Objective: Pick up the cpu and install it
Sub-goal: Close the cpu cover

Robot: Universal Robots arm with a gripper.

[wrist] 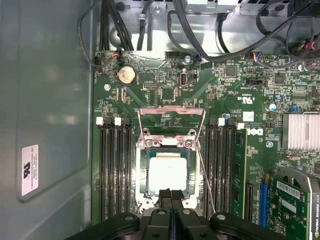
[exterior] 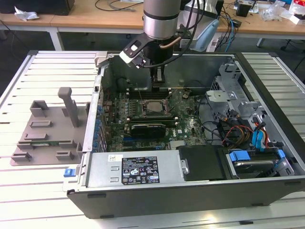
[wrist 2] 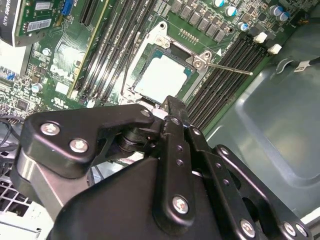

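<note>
The cpu (wrist: 168, 171), a pale silvery square, lies flat in the black socket (wrist: 141, 172) of the green motherboard (wrist: 235, 95); it also shows in the second wrist view (wrist 2: 161, 77) and as a small pale square in the exterior view (exterior: 153, 106). The socket's metal load plate (wrist: 172, 111) is swung open and its thin lever (wrist: 205, 172) stands loose beside it. My gripper (wrist: 170, 193) hangs just above the socket's edge, its two black fingers pressed together with nothing between them. In the exterior view the gripper (exterior: 159, 80) sits inside the open computer case, behind the socket.
The open case's walls (exterior: 143, 168) surround the board. Memory slots (wrist: 114, 170) flank the socket, a graphics card (exterior: 147, 128) lies in front of it, and cables and drive bays (exterior: 238, 131) fill the exterior view's right. A grey fixture plate (exterior: 45, 133) lies on the slatted table at that view's left.
</note>
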